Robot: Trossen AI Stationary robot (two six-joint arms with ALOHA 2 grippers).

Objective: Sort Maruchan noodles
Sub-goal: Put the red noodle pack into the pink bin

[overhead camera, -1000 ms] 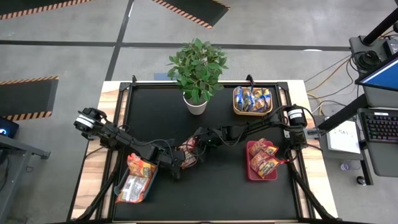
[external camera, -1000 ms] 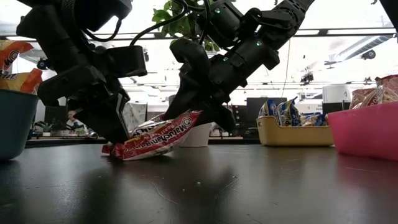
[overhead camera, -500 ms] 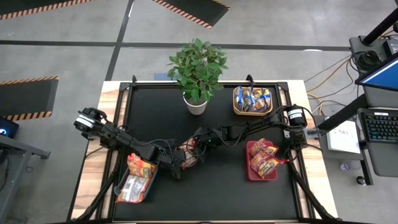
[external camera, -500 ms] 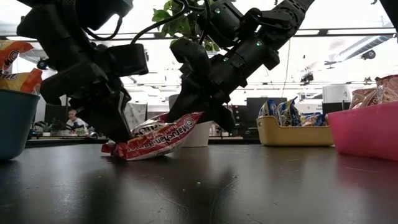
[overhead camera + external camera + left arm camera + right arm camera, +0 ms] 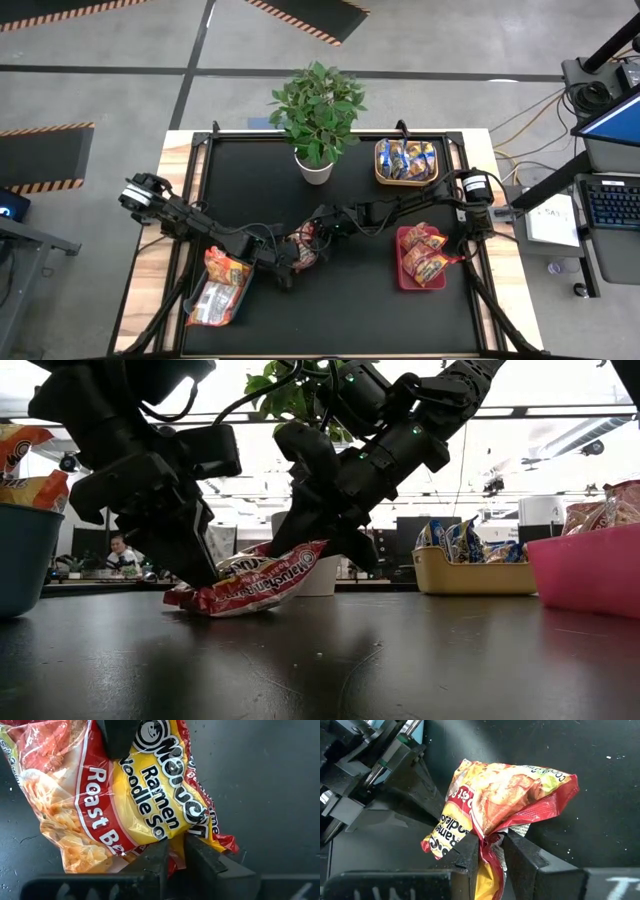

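Two dark arms are meeting over the middle of the black worktop [image 5: 340, 300], both pinching the same red-and-yellow plastic ramen packet [image 5: 250, 585]. The left gripper [image 5: 175, 852] is nipping one end of that packet, its jaws nearly together with only the thin plastic edge between them. The right gripper [image 5: 492, 850] is clamping the opposite end, jaws narrowed onto a crumpled fold of the wrapper. Seen across the worktop, the packet is hanging slanted between the two sets of jaws, its lower end by the left jaws touching the worktop and its upper end tucked under the right jaws.

Behind the left jaws, toward the left arm's side of the worktop, a grey-blue plastic bin [image 5: 240, 300] is sitting with orange-printed ramen packets [image 5: 225, 270] piled in it. Behind the right jaws, on the right arm's side, a red-pink plastic bin [image 5: 402, 272] is holding several red-printed ramen packets [image 5: 425, 255]. Farther out beyond both sets of jaws, a tan rectangular bin [image 5: 380, 165] is carrying blue-and-yellow ramen packets [image 5: 405, 158], and a leafy green plant in a white pot [image 5: 318, 115] is standing beside it. In the room beyond the worktop a person [image 5: 120, 548] is sitting far off.
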